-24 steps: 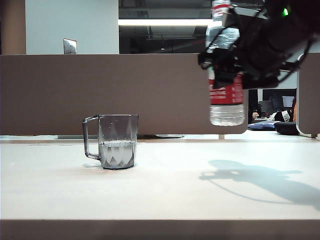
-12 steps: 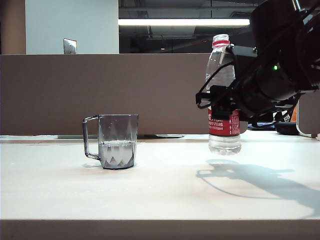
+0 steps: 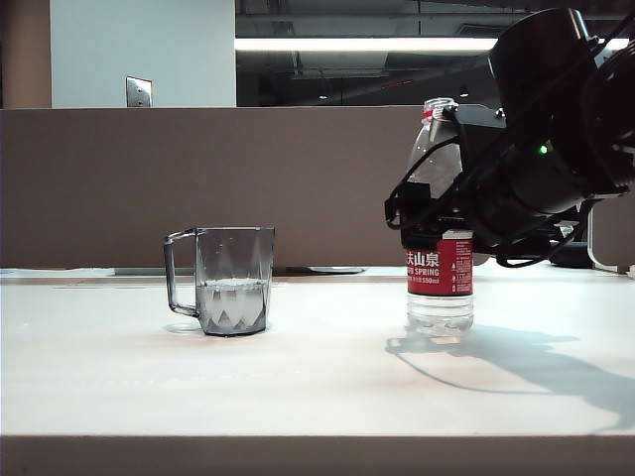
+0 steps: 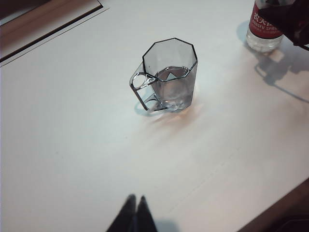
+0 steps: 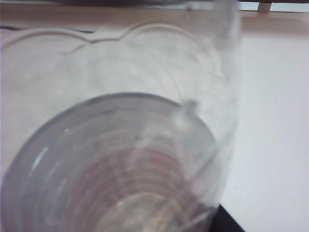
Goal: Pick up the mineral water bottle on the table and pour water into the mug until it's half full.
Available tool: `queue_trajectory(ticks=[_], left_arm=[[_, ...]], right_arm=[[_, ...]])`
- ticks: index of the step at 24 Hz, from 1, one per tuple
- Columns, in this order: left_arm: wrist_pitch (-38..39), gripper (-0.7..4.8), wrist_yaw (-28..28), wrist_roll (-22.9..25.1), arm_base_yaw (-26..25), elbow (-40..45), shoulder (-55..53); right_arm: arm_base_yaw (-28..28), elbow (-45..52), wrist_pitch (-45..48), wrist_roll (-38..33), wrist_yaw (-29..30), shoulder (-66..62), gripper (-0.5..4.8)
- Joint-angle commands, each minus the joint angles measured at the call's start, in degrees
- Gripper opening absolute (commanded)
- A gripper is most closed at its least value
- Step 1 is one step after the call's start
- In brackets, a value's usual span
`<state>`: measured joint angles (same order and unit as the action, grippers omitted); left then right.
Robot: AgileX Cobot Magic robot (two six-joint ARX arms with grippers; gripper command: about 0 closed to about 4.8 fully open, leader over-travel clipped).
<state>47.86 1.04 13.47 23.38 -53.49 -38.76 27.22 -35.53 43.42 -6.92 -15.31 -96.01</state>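
Note:
The mineral water bottle (image 3: pixel 440 270) (image 4: pixel 263 29) stands upright on the table (image 3: pixel 327 377), to the right of the mug (image 3: pixel 234 281) (image 4: pixel 170 72). The mug is apart from the bottle and holds water (image 3: pixel 233 303) in its lower part. My right gripper (image 3: pixel 429 214) sits around the bottle's middle, just above the red label. The bottle (image 5: pixel 120 145) fills the right wrist view, and whether the jaws still press it is unclear. My left gripper (image 4: pixel 135 199) hovers over the table on the near side of the mug, fingers together, holding nothing. It is outside the exterior view.
A brown partition (image 3: pixel 198 178) runs behind the table. The right arm's shadow (image 3: pixel 536 362) falls on the tabletop to the right of the bottle. A brown strip (image 4: pixel 43 24) borders the table in the left wrist view.
The right arm has come down with the bottle, from high above the table to standing on it, shifting slightly towards the mug. The mug has not moved.

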Motion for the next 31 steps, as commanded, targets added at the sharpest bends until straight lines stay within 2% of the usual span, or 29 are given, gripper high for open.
queue_trajectory(ticks=[1, 5, 9, 12, 20, 25, 31], left_arm=[[0.15, -0.05, 0.02, 0.02, -0.07, -0.24, 0.11], [0.17, -0.05, 0.04, 0.0, -0.07, -0.24, 0.13], [0.42, -0.05, 0.04, 0.0, -0.07, -0.24, 0.13], [0.59, -0.05, 0.04, 0.0, -0.07, -0.24, 0.13], [1.53, -0.05, 0.04, 0.02, -0.07, -0.24, 0.13], [2.71, -0.05, 0.13, 0.0, -0.07, -0.24, 0.11], [2.64, -0.05, 0.77, -0.09, -0.07, -0.24, 0.11]], right_arm=[[0.04, -0.24, -1.66, -0.22, 0.46, 1.27, 3.82], [0.22, -0.22, -9.01, -0.24, 4.57, 5.84, 3.82], [0.37, -0.22, -12.0, -0.22, 4.96, 9.05, 3.9], [0.37, -0.22, -12.11, -0.22, 4.94, 9.84, 4.79], [0.37, -0.22, -19.02, -0.22, 4.92, 11.63, 4.79], [0.39, -0.22, -31.69, -0.2, 4.96, 18.56, 4.79], [0.37, -0.22, -42.58, -0.2, 4.92, 26.86, 4.79]])
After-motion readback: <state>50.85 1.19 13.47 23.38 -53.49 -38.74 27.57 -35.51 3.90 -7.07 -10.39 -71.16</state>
